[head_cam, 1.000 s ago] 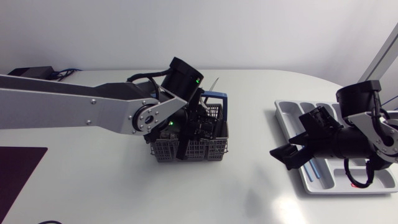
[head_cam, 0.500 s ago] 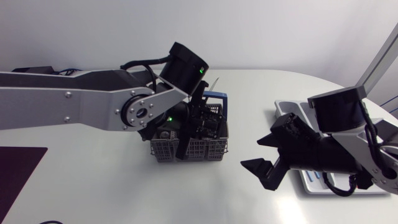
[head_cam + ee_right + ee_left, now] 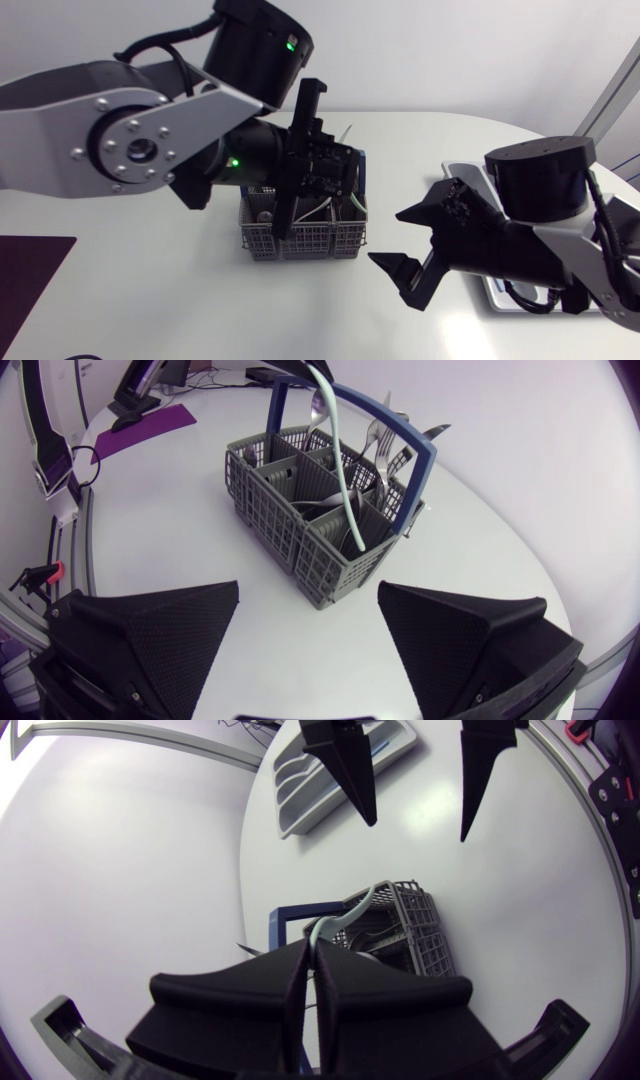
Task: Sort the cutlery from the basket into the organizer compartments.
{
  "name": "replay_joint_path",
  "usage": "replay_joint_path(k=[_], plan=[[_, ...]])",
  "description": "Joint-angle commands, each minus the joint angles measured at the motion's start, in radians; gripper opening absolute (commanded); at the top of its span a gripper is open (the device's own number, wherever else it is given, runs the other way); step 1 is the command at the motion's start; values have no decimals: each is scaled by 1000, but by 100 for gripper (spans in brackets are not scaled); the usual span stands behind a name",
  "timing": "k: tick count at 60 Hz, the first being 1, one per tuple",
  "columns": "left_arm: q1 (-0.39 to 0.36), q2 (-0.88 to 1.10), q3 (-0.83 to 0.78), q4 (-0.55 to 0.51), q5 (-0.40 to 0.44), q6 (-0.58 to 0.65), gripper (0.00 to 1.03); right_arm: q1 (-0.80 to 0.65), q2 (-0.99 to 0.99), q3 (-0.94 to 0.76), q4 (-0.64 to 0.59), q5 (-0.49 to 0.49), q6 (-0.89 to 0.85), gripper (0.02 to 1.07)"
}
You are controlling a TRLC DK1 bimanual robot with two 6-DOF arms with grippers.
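The grey cutlery basket (image 3: 325,240) with a blue handle stands mid-table and holds several forks and spoons. Above it hangs my left gripper (image 3: 287,215), shut on the pale mint handle of a utensil (image 3: 330,925). The utensil's lower end is out of the compartments, over the basket's rim. From the right wrist, the same mint handle (image 3: 340,470) hangs over the basket (image 3: 300,520). My right gripper (image 3: 408,250) is open and empty just right of the basket, fingers (image 3: 160,630) spread toward it. My right arm hides most of the white organizer (image 3: 462,172).
A dark purple mat (image 3: 30,275) lies at the table's front left corner. Black cables and a box (image 3: 55,115) sit at the back left. Seen from the left wrist, the organizer (image 3: 300,780) lies beyond my right gripper (image 3: 415,780).
My left arm has risen from the basket, drawing the mint-handled utensil upward. My right arm has swung left from over the organizer to just beside the basket.
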Motion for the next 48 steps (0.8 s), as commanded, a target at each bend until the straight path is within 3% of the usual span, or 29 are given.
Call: replay_joint_path(k=[1, 9, 11, 22, 26, 48], plan=[[-8, -48, 21, -13, -10, -19, 4, 32, -27, -1, 36, 36, 21, 102], [-5, -59, 77, -59, -10, -178, 4, 109, -46, -1, 85, 159, 18, 101], [-7, -49, 103, -96, -10, -280, 4, 138, -57, -6, 106, 210, 13, 97], [0, 4, 167, -167, -10, -556, 4, 205, -76, -24, 178, 354, -42, 93], [-3, 49, 252, -262, -6, -697, 3, 219, -82, -30, 215, 404, -76, 93], [-8, 141, 406, -472, 114, -1059, 4, 284, -69, -47, 324, 504, -169, 64]])
